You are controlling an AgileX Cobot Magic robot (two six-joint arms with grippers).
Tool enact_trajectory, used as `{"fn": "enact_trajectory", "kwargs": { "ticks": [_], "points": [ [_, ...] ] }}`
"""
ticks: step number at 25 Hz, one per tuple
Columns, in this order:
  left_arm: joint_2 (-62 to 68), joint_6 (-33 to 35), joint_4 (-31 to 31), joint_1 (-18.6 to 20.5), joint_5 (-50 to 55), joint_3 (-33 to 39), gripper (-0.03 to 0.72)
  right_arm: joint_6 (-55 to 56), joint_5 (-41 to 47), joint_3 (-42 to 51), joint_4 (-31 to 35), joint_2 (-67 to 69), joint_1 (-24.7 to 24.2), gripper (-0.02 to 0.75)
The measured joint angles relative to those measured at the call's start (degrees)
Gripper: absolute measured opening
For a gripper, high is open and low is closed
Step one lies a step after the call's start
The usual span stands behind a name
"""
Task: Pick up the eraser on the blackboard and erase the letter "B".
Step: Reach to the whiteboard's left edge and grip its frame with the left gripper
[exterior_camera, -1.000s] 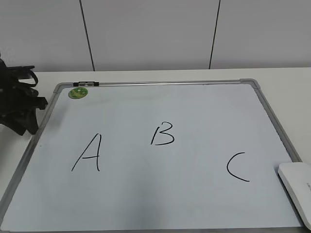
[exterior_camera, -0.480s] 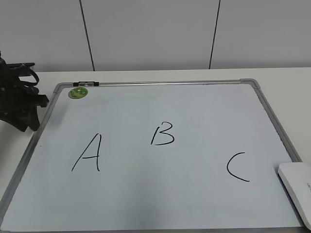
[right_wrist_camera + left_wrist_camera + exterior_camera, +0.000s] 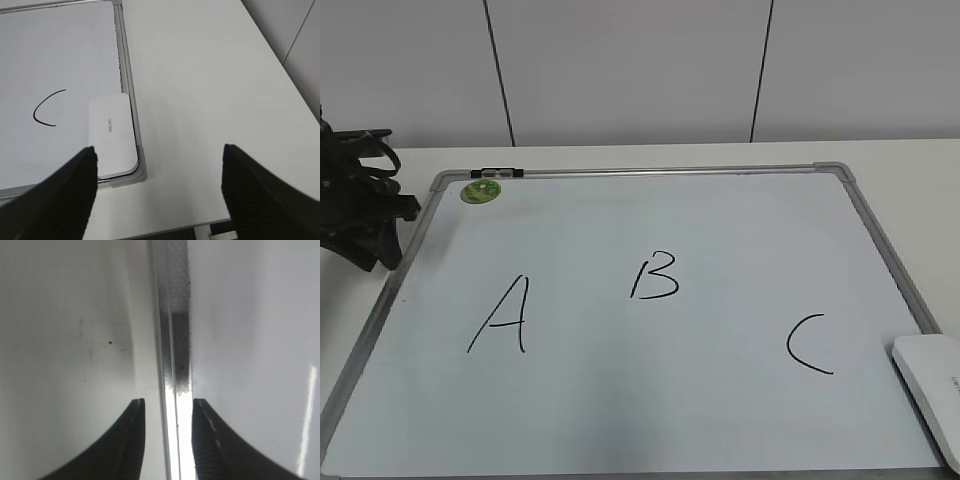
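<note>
The blackboard (image 3: 740, 240) is a white board with a grey frame, lying flat on the table. The black letter "B" (image 3: 654, 277) is near its middle, between "A" (image 3: 502, 316) and "C" (image 3: 808, 345). The white eraser (image 3: 932, 395) lies on the board's near right corner; it also shows in the right wrist view (image 3: 112, 135). My right gripper (image 3: 159, 150) is open and empty, above the bare table just right of that corner. My left gripper (image 3: 372, 255) is at the board's left edge; its jaws (image 3: 167, 405) are open and straddle the grey frame (image 3: 175, 340).
A round green magnet (image 3: 479, 191) sits at the board's far left corner, beside a small black clip (image 3: 500, 173) on the frame. White table (image 3: 210, 75) extends right of the board to an edge. A panelled wall (image 3: 640, 70) stands behind.
The left arm moved slightly toward the far side early in the second; since then it has held still. The eraser and letters have not moved.
</note>
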Motion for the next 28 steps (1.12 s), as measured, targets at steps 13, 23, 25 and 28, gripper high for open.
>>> {"fn": "enact_trajectory", "kwargs": {
  "ticks": [13, 23, 25, 28],
  "points": [
    [2.89, 0.0, -0.63, 0.0, 0.44, -0.1, 0.241, 0.0, 0.0, 0.0, 0.0, 0.0, 0.0, 0.573],
    [3.14, 0.0, -0.85, 0.0, 0.44, -0.22, 0.044, 0.0, 0.0, 0.0, 0.0, 0.0, 0.0, 0.573],
    [3.14, -0.42, -0.85, 0.03, 0.44, -0.34, 0.025, 0.0, 0.0, 0.0, 0.0, 0.0, 0.0, 0.573],
    [3.14, -0.64, -0.85, 0.03, 0.44, -0.34, 0.022, 0.0, 0.0, 0.0, 0.0, 0.0, 0.0, 0.573]
  ]
}}
